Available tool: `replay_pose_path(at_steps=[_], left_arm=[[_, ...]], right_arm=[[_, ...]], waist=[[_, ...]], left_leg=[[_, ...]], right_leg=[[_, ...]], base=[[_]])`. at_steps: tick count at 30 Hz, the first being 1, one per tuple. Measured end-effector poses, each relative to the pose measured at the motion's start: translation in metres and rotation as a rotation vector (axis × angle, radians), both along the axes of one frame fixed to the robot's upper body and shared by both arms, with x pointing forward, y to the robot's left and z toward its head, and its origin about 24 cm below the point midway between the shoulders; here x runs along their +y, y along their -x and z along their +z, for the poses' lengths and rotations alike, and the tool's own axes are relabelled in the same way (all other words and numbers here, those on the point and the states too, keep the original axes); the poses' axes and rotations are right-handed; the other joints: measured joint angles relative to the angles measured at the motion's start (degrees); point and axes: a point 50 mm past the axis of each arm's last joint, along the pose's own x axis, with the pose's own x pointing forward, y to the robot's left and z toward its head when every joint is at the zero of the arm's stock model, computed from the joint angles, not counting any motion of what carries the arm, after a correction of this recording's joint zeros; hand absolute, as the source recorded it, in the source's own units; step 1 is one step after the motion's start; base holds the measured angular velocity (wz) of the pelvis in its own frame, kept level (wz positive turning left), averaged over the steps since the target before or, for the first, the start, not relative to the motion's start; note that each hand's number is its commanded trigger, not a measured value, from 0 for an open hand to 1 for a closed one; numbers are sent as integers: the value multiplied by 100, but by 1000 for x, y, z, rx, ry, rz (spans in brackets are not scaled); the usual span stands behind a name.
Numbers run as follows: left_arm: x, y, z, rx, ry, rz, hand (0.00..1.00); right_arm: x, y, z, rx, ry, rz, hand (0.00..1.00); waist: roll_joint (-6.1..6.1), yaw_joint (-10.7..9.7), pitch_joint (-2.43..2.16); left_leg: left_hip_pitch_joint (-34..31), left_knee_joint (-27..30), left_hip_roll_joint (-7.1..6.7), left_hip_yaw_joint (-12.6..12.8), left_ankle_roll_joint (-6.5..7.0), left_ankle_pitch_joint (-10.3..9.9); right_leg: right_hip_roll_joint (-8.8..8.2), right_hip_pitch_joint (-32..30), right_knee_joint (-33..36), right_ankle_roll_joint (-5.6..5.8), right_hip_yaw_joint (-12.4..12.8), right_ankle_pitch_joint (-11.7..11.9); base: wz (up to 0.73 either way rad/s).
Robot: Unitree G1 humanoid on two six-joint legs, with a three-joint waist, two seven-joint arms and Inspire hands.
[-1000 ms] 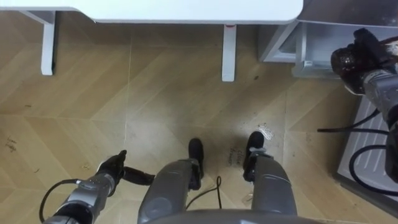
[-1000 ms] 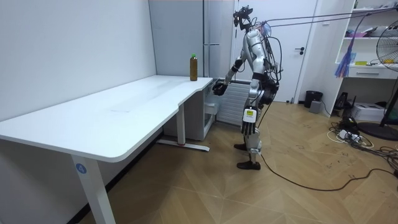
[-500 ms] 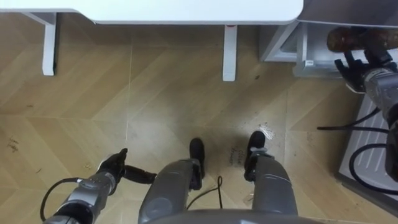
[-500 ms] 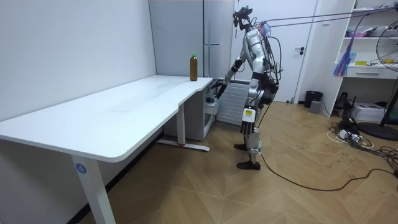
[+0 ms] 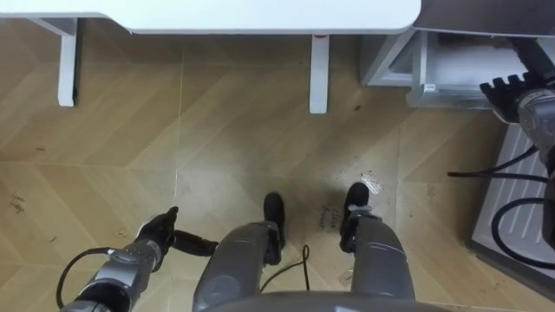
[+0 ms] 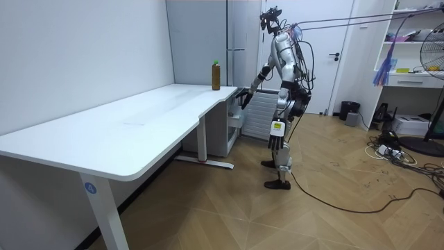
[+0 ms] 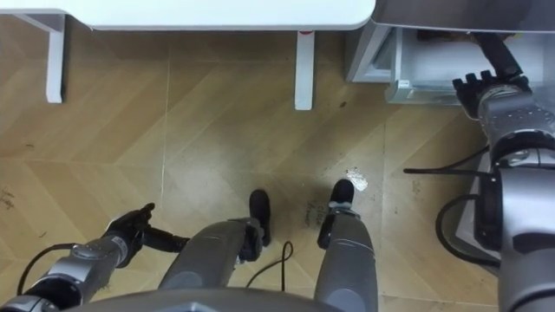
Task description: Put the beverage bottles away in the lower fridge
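Observation:
My right hand (image 5: pixel 513 89) reaches into the open lower fridge (image 5: pixel 434 65) at the upper right, fingers straight and spread, holding nothing; it is also in the right eye view (image 7: pixel 486 82). A dark shape (image 7: pixel 432 36) lies inside the compartment; I cannot tell whether it is a drink. A brown bottle with a green cap (image 6: pixel 216 75) stands upright on the far end of the white table (image 6: pixel 139 125). My left hand (image 5: pixel 157 232) hangs low at my left side, fingers relaxed and empty.
The fridge's ribbed white door (image 5: pixel 520 217) lies swung open at my right. The table's edge (image 5: pixel 260 13) and its white legs (image 5: pixel 319 74) (image 5: pixel 68 61) are ahead of me. I stand on wooden floor (image 5: pixel 217 147) in front of table and fridge.
My right hand held a brown bottle at the fridge opening, then let it go and spread its fingers. The bottle is gone from the hand. The left hand has not moved.

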Motion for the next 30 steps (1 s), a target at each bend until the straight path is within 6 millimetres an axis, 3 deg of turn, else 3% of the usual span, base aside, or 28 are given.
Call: replay_pose_path(at_steps=[12,18,21,25,26,30], left_arm=[[0,0,0,-2,0,0,0],[2,1,0,-1,0,10,0],[4,2,0,-5,3,21,0],[10,8,-1,8,8,40,0],[12,11,-1,13,9,57,0],[19,22,-2,25,9,119,0]], right_arm=[[0,0,0,0,-1,-1,0],[-2,7,-8,0,5,16,0],[-4,16,-17,12,19,35,0],[-6,27,-27,17,34,61,0],[-7,31,-31,20,35,67,0],[-10,42,-38,25,28,69,0]], waist=[[-7,-28,0],[-33,-64,-1],[-101,-80,-5],[-208,-177,-32],[-244,-198,-70],[-309,-346,-122]], left_leg=[[14,9,1,-7,0,0],[254,-31,5,-17,-1,-2],[435,-93,5,-25,-1,-1],[632,-112,48,-27,-6,-5],[678,-128,73,-37,-10,-10],[778,-102,150,-103,-28,-31]], right_leg=[[0,28,1,1,-1,1],[18,306,-89,28,-4,3],[24,473,-120,33,-10,0],[59,747,-250,37,-69,7],[80,841,-340,39,-122,19],[172,1129,-619,38,-226,115]], base=[[0],[1],[0],[3],[6],[8]])
